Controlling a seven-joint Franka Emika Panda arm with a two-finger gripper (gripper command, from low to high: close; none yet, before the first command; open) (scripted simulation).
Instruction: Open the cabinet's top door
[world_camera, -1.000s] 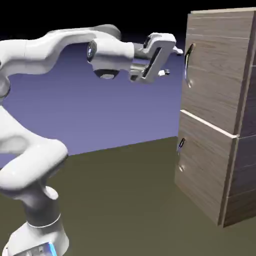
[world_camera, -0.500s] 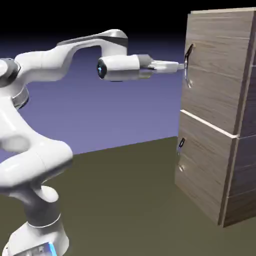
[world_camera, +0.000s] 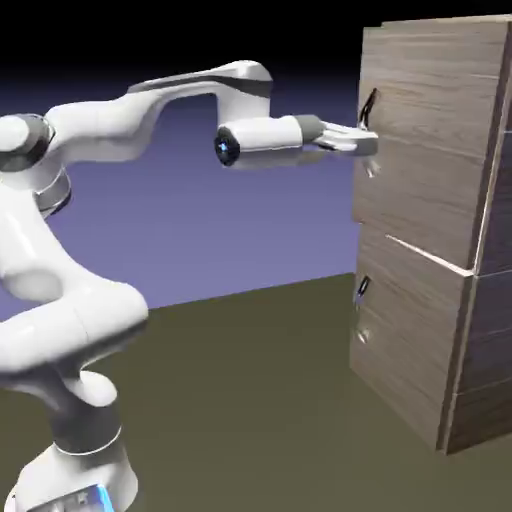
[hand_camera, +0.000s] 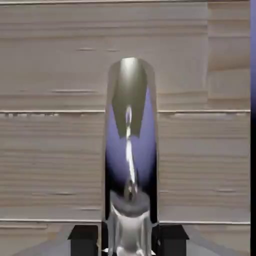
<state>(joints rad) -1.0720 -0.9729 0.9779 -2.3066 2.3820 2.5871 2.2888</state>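
Robot arm gripping a cabinet door handle.
The end effector (world_camera: 366, 143) is clenched on the top door's (world_camera: 425, 100) shiny bar handle (hand_camera: 130, 150); the door stands slightly ajar on the cabinet (world_camera: 440, 330) at the desk's (world_camera: 250, 400) right.

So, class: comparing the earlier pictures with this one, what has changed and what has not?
The gripper reached right to the top door, closed on its handle and began swinging the door outward. The cabinet and lower door stayed put.
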